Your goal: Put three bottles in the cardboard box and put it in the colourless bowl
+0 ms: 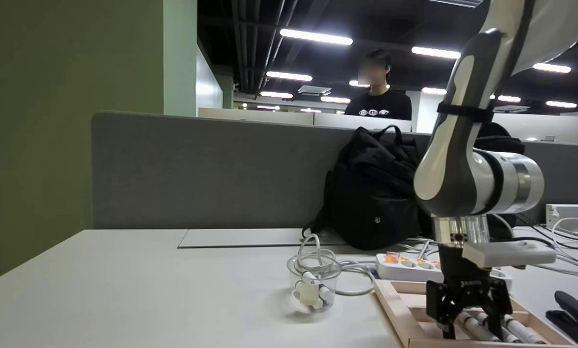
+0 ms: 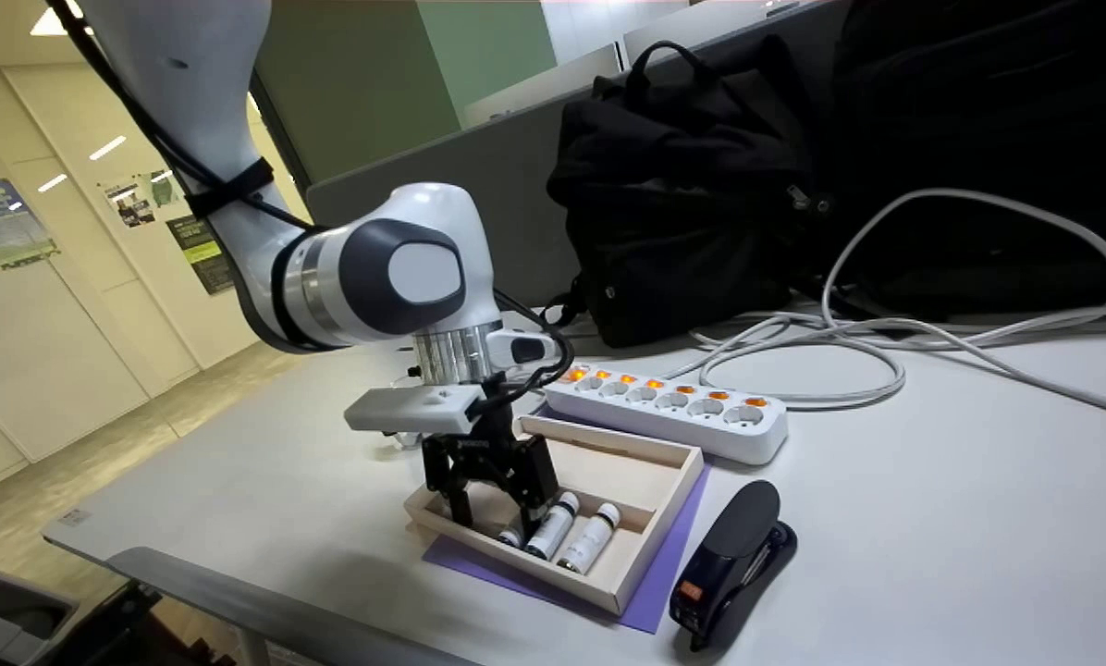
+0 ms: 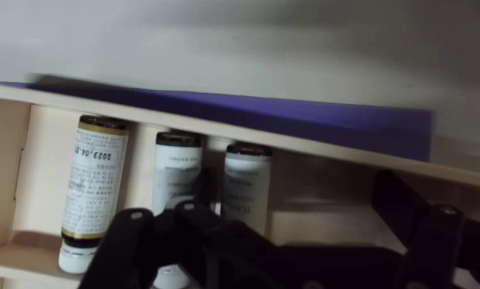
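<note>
Straddling one bottle, the gripper stands inside the cardboard box

Three bottles lie on their sides in the same compartment of the box, caps toward the inner divider. In the wrist view the leftmost wears a printed label with gold bands; the other two are partly hidden by the gripper. Its fingers are spread well apart: one is down between the middle and rightmost bottles, the other out past the rightmost, with a gap on that side. Whether the inner finger touches a bottle I cannot tell.

The box rests on a purple sheet, a white power strip just beside it and a black stapler near it. The colourless bowl stands upright on the white table, near the box but apart from it, holding a pale block and small white pieces. A black backpack sits before the gray partition; beyond that is a person.
</note>
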